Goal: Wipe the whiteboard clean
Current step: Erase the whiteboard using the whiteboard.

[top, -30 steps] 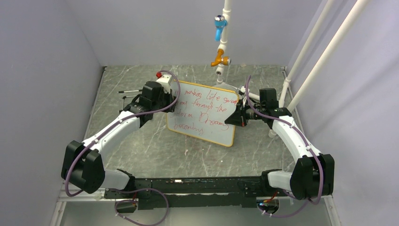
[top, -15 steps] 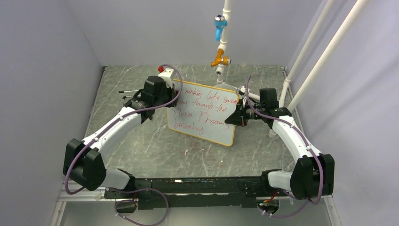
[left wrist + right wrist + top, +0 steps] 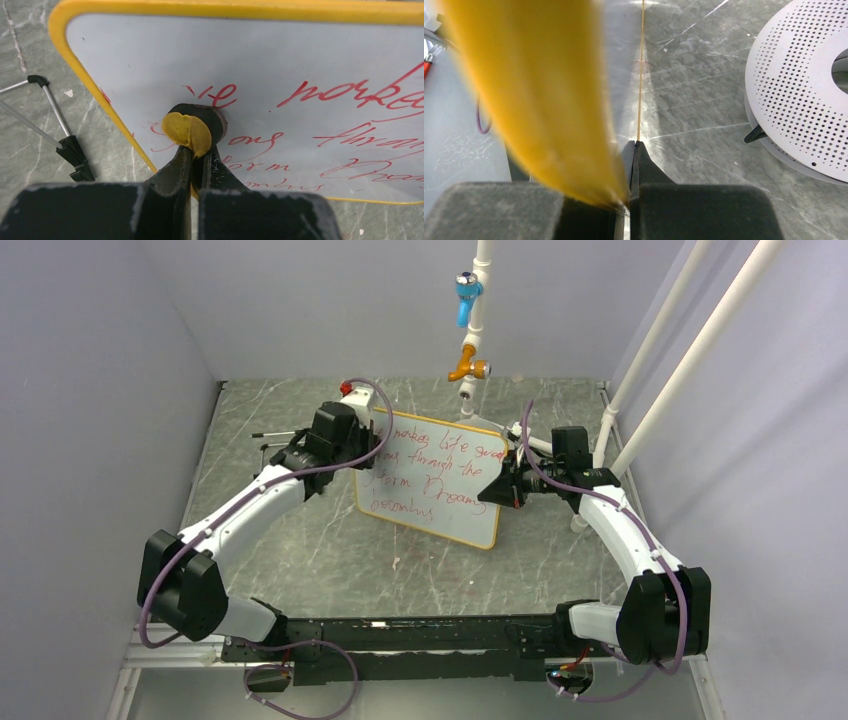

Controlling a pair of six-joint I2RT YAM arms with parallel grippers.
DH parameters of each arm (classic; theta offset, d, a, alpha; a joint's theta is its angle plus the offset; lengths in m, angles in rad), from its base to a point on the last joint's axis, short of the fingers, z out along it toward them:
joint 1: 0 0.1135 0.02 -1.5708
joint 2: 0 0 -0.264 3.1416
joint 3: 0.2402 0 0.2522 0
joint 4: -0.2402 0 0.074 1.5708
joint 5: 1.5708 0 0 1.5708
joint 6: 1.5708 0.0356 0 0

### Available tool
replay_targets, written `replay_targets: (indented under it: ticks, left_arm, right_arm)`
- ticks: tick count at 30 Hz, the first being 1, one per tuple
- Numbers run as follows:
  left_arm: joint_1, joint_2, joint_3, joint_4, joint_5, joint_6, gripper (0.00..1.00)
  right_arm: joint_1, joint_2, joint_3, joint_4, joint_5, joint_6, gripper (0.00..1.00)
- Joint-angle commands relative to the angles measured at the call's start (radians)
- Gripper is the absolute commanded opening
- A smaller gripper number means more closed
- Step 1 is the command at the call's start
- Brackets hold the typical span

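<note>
At the corner of the whiteboard [image 3: 440,490], clamped by the right gripper [image 3: 497,488], an eraser [image 3: 186,131] is pinched in the left gripper [image 3: 197,152] and pressed on. Nearly all the writing [image 3: 345,92] is left unwiped.

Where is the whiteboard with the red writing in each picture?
Top external: the whiteboard is in the middle, between the two arms.
Left wrist: it fills the upper picture, with the left tool pressing a yellow pad on it.
Right wrist: only its blurred yellow edge shows, on the left, clamped in the right tool.
Shared landmark: the marbled grey table.
</note>
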Motion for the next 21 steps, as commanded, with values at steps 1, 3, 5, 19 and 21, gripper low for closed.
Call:
replay_targets:
  ticks: [1,3,5,19,21]
  left_arm:
    - [0.008,0.019,0.113,0.030,-0.065,0.018,0.00]
    - [0.007,0.014,0.118,0.043,-0.054,0.019,0.00]
    - [0.007,0.006,0.117,0.047,-0.046,0.019,0.00]
    - [-0.064,-0.051,0.061,0.095,-0.141,0.084,0.00]
    - [-0.065,-0.048,0.086,0.090,-0.166,0.098,0.00]
  right_arm:
    - [0.019,-0.007,0.036,-0.005,-0.033,-0.090,0.00]
    - [0.020,-0.007,0.036,-0.005,-0.032,-0.090,0.00]
    - [0.020,-0.005,0.036,-0.007,-0.033,-0.092,0.00]
    - [0.022,0.012,0.039,-0.007,-0.030,-0.095,0.00]
    - [0.021,0.013,0.037,-0.004,-0.029,-0.092,0.00]
